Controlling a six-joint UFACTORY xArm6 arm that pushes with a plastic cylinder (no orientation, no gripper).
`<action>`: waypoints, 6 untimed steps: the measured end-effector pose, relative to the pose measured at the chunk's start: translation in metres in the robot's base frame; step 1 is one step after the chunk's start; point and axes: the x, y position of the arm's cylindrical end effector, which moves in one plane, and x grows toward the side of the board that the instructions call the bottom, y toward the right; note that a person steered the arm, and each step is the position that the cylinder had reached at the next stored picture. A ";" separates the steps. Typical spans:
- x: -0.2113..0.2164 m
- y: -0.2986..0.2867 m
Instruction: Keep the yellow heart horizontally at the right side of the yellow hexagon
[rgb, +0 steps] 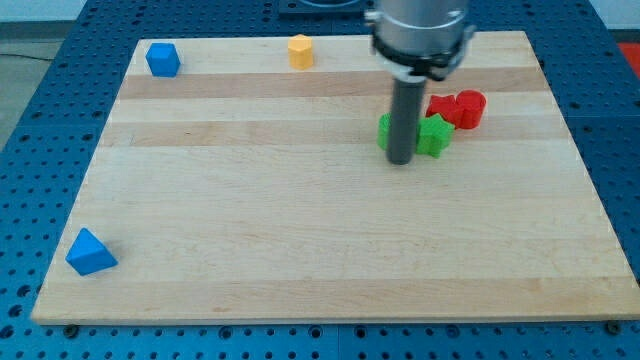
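Note:
A yellow block (301, 50), which looks like the hexagon, sits near the board's top edge, left of the arm. No yellow heart shows; the arm's body may hide it. My tip (401, 161) rests on the board well to the lower right of the yellow block. It stands just in front of two green blocks: one (383, 130) peeks out on the rod's left and a star-like one (435, 135) is on its right. I cannot tell whether the tip touches them.
Two red blocks (458, 108) lie close together just above and right of the green ones. A blue cube-like block (162, 59) sits at the top left corner. A blue triangular block (89, 252) sits at the bottom left. The wooden board (300, 250) lies on a blue perforated table.

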 end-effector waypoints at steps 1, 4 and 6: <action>0.012 -0.048; -0.039 -0.127; -0.137 0.031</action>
